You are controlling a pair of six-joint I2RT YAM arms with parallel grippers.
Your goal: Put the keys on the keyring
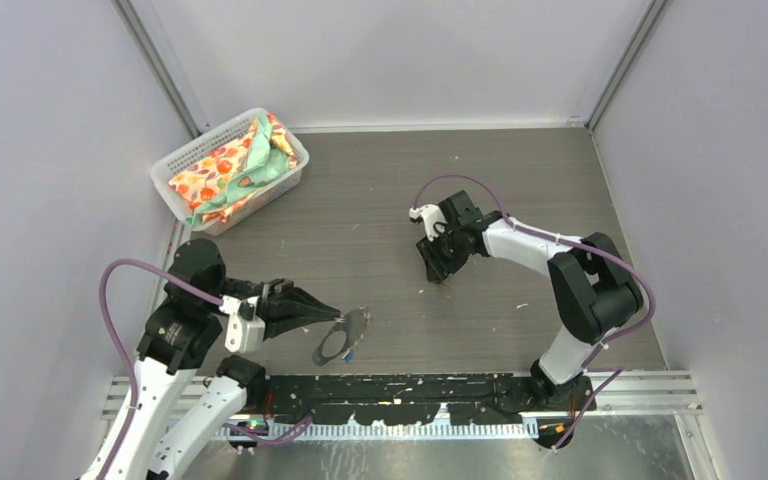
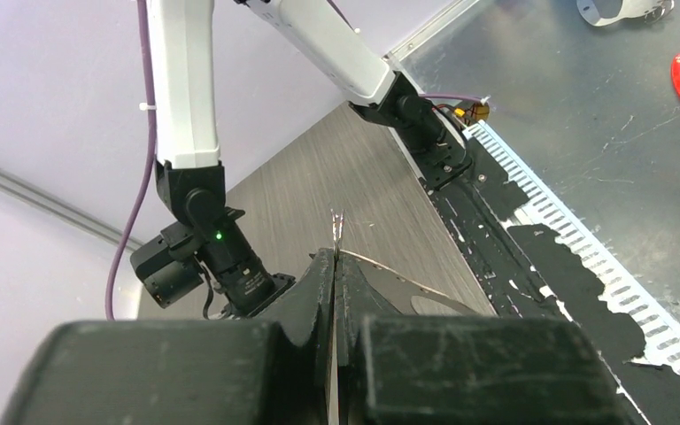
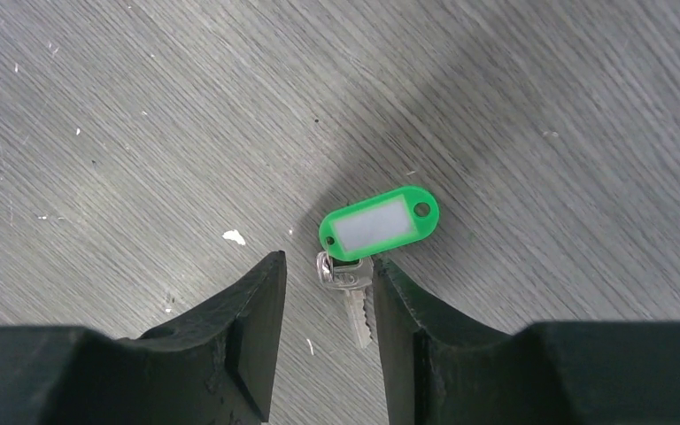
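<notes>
Basket [image 1: 265, 195]: white mesh, set at the far left corner of the table [image 1: 380, 190]; patterned cloths [image 1: 230, 165] are heaped inside it.

Keyring [image 1: 357, 321]: flat grey plate with an oval hole in it, found well apart from the basket, toward the near edge of the table and a little to the basket's right. One edge is pinched by the left arm's fingers and the rest slopes away below them, with a dark shadow cast underneath.

Left gripper [image 1: 332, 317]: fingers are clenched hard on the keyring, with no gap left between them. In the wrist view the plate [image 2: 390, 273] is seen coming out of the closed seam [image 2: 335, 266], and a short end stands up just past the tips.

Blue speck [image 1: 348, 352]: seen at the near side of the plate, too small to be told for certain as a key.

Green key [image 3: 379, 223]: laid flat on the table, well to the right of the basket and somewhat nearer. A green tag with a white label is joined at one end to a small silver key.

Right gripper [image 3: 326, 262]: pointed down over the green key [image 1: 438, 268], far to the right of the basket. The fingers are parted, one on either side of the silver key. Bare table is seen between one finger and the key; whether the other finger touches it cannot be told. Nothing is grasped.
</notes>
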